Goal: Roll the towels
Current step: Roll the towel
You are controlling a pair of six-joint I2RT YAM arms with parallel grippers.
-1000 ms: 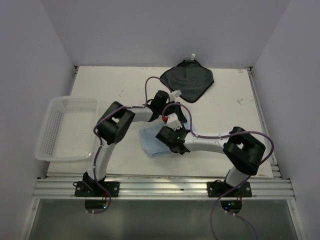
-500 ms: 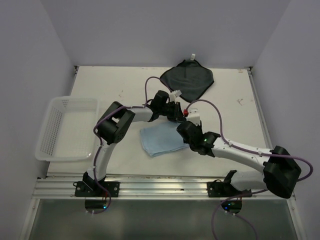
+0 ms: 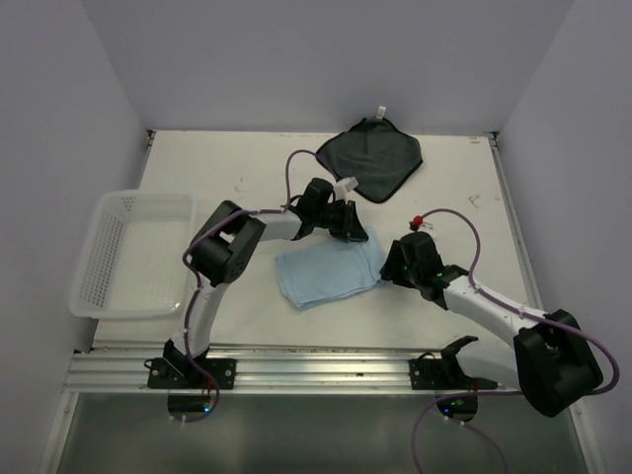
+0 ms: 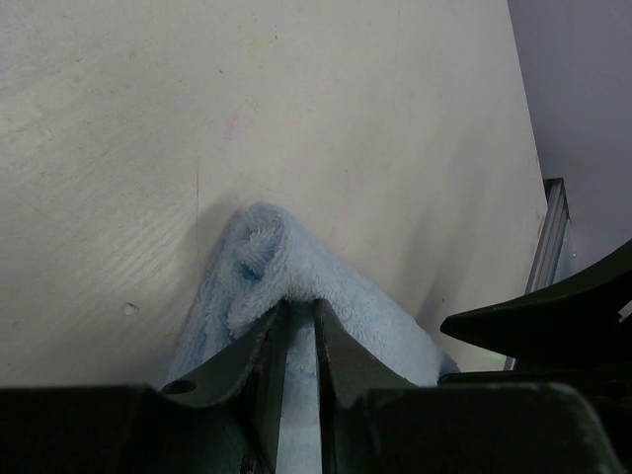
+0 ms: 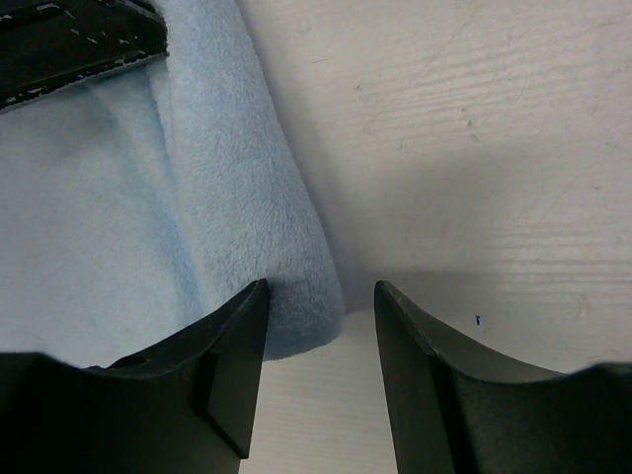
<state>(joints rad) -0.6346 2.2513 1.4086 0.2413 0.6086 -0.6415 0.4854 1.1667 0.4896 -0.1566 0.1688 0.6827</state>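
The light blue towel (image 3: 329,273) lies flat in the middle of the table. Its right edge is folded over into a soft roll (image 5: 259,207). My left gripper (image 3: 353,225) is shut on the towel's far right corner, and blue pile (image 4: 265,247) bulges up around the two fingers (image 4: 265,348). My right gripper (image 3: 388,268) is open and low at the near right corner of the towel. Its jaws (image 5: 318,296) straddle the end of the rolled edge without touching it. The dark grey towel (image 3: 372,158) lies flat at the back with its white tag (image 3: 378,111) at the far corner.
A white mesh basket (image 3: 101,259) stands at the table's left edge. The metal rail (image 3: 316,370) runs along the near edge. The left gripper's body (image 5: 79,39) shows at the top left of the right wrist view. The right arm (image 4: 553,316) shows dark at the right of the left wrist view.
My right arm has swung from over the blue towel out to its right side, uncovering it. My left gripper has stayed in place at the towel's far edge.
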